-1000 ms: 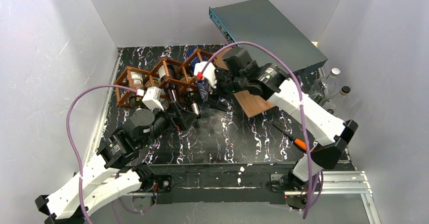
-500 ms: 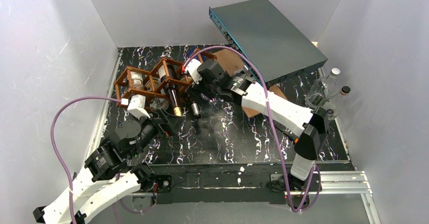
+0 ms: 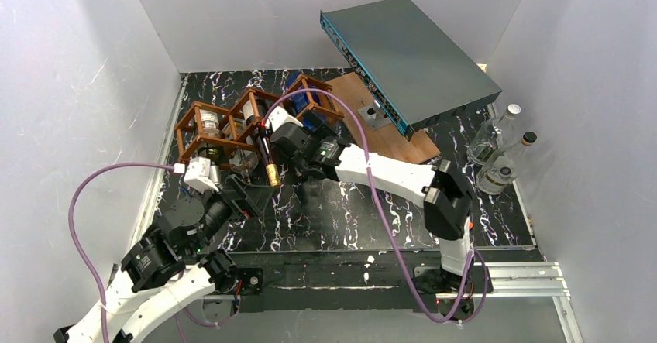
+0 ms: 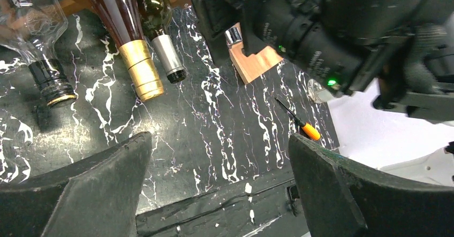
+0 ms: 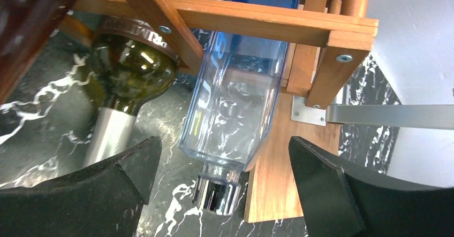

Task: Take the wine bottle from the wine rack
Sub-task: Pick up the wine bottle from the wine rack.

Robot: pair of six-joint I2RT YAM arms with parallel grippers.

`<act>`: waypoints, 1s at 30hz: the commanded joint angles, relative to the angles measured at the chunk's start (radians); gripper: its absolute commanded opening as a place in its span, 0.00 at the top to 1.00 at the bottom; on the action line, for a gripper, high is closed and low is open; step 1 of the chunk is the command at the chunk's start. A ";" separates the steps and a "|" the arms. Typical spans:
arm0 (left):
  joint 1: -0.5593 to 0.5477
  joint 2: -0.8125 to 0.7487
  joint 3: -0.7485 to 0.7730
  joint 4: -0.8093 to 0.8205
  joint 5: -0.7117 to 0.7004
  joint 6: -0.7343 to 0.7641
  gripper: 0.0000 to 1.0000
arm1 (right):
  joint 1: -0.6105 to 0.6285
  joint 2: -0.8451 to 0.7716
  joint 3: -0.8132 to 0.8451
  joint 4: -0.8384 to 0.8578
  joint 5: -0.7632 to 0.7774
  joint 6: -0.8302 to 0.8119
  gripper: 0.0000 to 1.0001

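Reddish-brown wine rack (image 3: 232, 114), upper left of top view: wine bottle (image 5: 131, 68) (green, silver foil) lodged inside, neck outward. Right pincer (image 5: 225, 167) wide open, empty, centred on clear bottle (image 5: 235, 103); risk: wrong bottle gripped. Left pincer (image 4: 219, 167) likewise open, empty.

White-and-black arms (image 3: 387, 174), purple cables (image 3: 132, 165)

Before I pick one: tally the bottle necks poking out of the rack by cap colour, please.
Gold: 1 (dark bottle)
Black: 1 (clear bottle)
Silver: 3 (two green bottles, blue-labelled bottle)
Total: 5 necks showing at the rack
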 commanded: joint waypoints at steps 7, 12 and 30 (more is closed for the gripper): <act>-0.005 -0.059 -0.012 -0.054 -0.045 -0.021 0.02 | -0.003 0.098 0.089 0.056 0.207 0.042 0.02; -0.005 -0.069 -0.013 -0.061 -0.044 -0.026 0.02 | -0.004 0.145 0.127 0.058 0.264 0.046 0.02; -0.006 -0.083 -0.017 -0.067 -0.047 -0.031 0.02 | -0.014 0.211 0.107 0.143 0.343 0.011 0.08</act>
